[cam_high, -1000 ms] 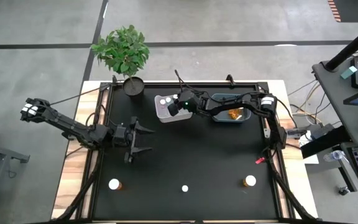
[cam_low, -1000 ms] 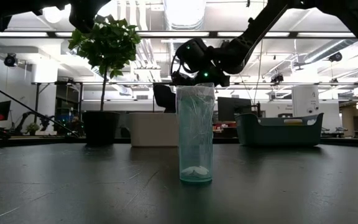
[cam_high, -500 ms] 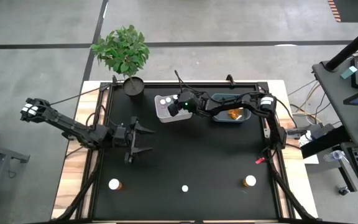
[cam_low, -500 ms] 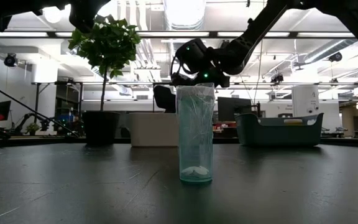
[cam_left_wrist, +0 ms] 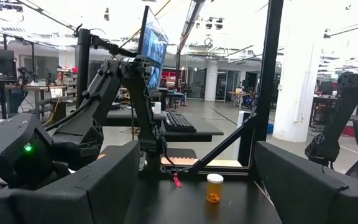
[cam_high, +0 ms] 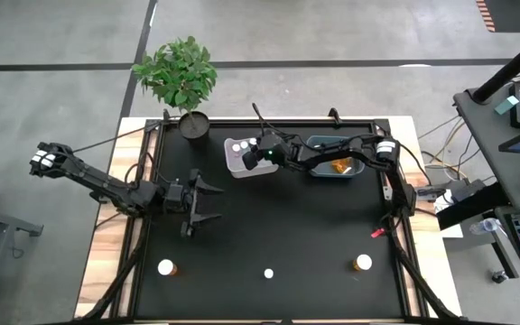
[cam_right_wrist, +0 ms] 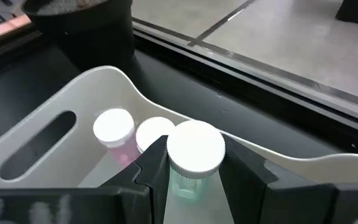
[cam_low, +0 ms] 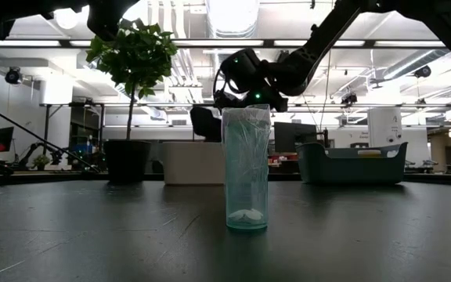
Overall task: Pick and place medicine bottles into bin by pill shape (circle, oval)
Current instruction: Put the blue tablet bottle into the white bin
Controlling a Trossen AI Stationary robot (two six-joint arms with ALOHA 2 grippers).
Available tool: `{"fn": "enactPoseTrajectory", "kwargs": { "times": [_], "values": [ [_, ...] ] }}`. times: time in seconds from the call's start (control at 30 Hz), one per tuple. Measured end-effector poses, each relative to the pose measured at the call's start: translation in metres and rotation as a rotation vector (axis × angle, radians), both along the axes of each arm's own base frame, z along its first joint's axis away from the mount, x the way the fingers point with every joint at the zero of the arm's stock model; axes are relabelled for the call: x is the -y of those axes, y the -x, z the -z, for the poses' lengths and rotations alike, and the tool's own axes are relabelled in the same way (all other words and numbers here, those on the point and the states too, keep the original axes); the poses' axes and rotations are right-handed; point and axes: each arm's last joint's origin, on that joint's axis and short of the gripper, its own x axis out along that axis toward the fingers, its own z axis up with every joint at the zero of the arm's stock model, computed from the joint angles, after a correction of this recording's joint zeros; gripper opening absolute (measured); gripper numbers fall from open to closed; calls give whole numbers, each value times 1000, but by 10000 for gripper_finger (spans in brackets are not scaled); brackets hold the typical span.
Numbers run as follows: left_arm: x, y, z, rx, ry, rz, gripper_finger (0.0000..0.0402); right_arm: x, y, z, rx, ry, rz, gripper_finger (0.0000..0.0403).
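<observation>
My right gripper (cam_high: 248, 155) is over the white bin (cam_high: 238, 168) at the table's far side, shut on a small whitish-clear bottle with a white cap (cam_right_wrist: 195, 149). Two white-capped bottles (cam_right_wrist: 114, 127) (cam_right_wrist: 153, 133) stand in that bin. My left gripper (cam_high: 208, 203) is open and empty above the table's left middle. Near the front edge stand an amber bottle (cam_high: 165, 267), a small clear bottle (cam_high: 268, 273) (cam_low: 247, 168) and another amber bottle (cam_high: 362, 263) (cam_left_wrist: 214, 187), each on its base. My right gripper pinches the small bottle's clear body just below its white cap (cam_right_wrist: 185, 183) between its two fingers (cam_right_wrist: 153, 165). The fingers come from the table's right, slanting down. The bottle stands upright in the hold, lifted clear above the white bin's inside.
A teal bin (cam_high: 321, 144) holding an amber bottle (cam_high: 339, 165) stands right of the white bin. A potted plant (cam_high: 181, 77) stands at the far left corner. A small red object (cam_high: 377, 233) lies near the right edge.
My right gripper has crept a little toward the table's left over the white bin, with the small bottle still upright in its fingers.
</observation>
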Motion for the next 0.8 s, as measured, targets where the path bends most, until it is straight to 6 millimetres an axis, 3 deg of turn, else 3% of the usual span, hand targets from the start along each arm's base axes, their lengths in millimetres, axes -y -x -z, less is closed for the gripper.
{"fn": "enactPoseTrajectory", "kwargs": {
  "times": [0.53,0.8],
  "values": [
    [0,0,0,-1,0,0,302,0,1,4,-43,13,-10,117],
    [0,0,0,0,0,0,302,0,1,4,-43,16,-5,159]
  ]
}}
